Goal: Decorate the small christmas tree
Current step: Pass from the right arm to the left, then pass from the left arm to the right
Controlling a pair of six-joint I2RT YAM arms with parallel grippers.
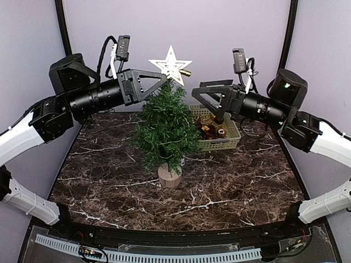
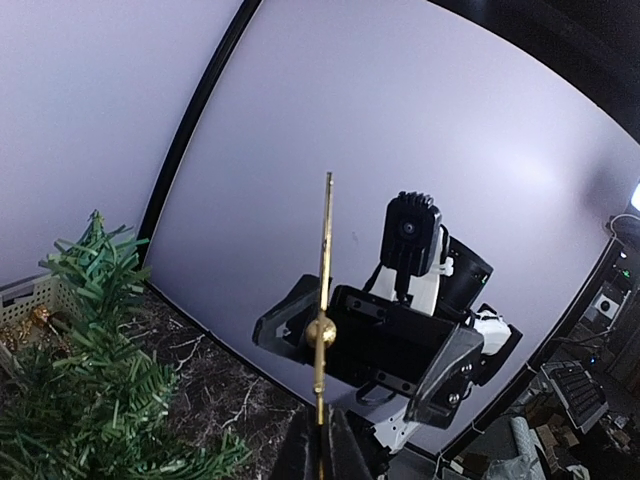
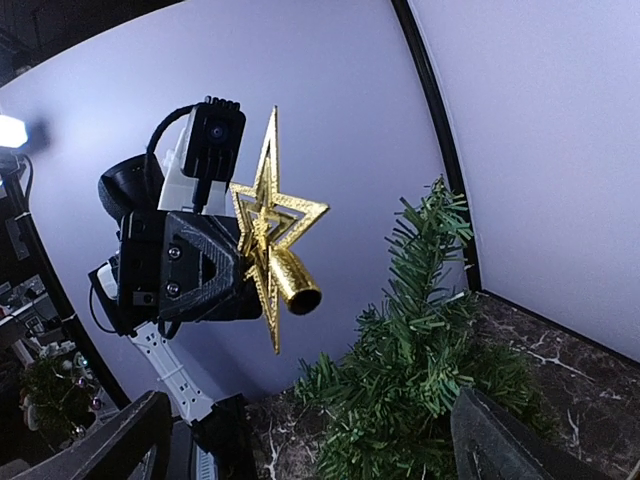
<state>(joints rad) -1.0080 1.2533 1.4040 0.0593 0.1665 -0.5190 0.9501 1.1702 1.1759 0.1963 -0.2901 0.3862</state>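
Star topper (image 1: 171,64) pinched by left gripper (image 1: 163,79) | right gripper (image 1: 196,90) jaws wide | small christmas tree (image 1: 164,129) upright

A robotics lab test booth. Plain pale walls (image 1: 181,33) with black posts (image 1: 61,22) stand behind and beside a marble-patterned worktop (image 1: 219,186). Two robot arms (image 1: 93,98) rise from its near edge, along a slotted cable duct (image 1: 153,253). Beyond its near side are a keyboard (image 2: 575,393) and a bright lamp (image 3: 10,130).

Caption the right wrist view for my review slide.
Left gripper holds a gold star topper near the tip of the small christmas tree, not yet mounted.
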